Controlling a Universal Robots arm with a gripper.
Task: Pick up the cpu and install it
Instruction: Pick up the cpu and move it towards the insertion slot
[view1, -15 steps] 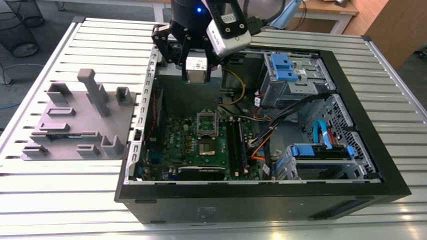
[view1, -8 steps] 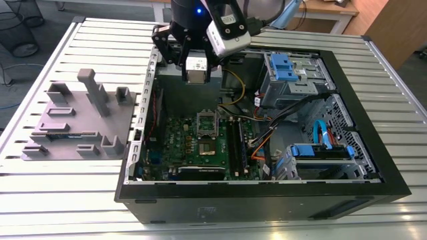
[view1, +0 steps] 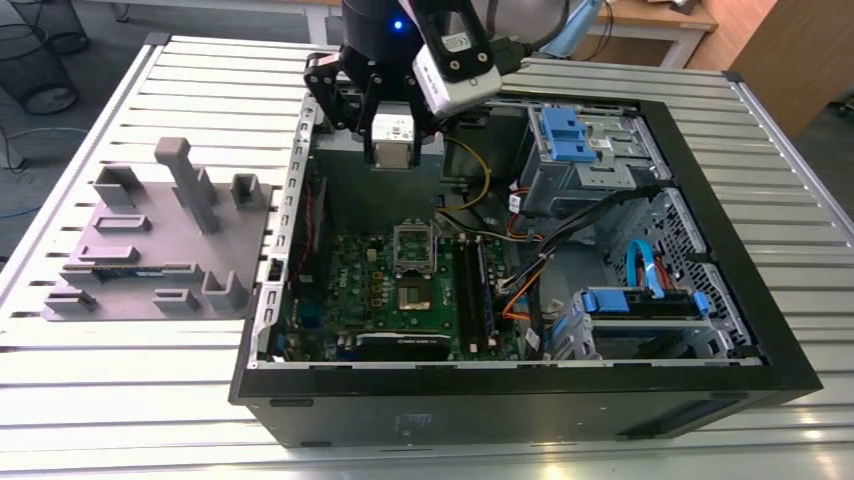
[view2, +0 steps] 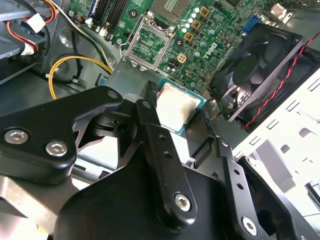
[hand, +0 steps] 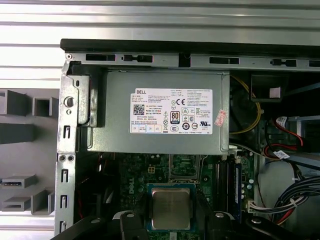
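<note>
The cpu (view1: 394, 140) is a small square chip with a silver top, held between the fingers of my gripper (view1: 395, 152), which is shut on it. It hangs above the far end of the open computer case (view1: 534, 400), over the power supply. In both wrist views the cpu (view2: 176, 107) (hand: 171, 209) sits between the black fingers (view2: 150, 130), with the gripper (view2: 177, 114) (hand: 171, 221) closed on its edges. The open metal-framed socket (view1: 416, 292) (view2: 147, 42) (hand: 182, 169) lies on the green motherboard below, apart from the chip.
A grey slotted fixture (view1: 160, 240) lies on the slatted table at the exterior view's left. Inside the case are a drive cage with blue clips (view1: 574, 140), bundled cables (view1: 521, 290), a black fan (view2: 260, 70) and the power supply (hand: 160, 112).
</note>
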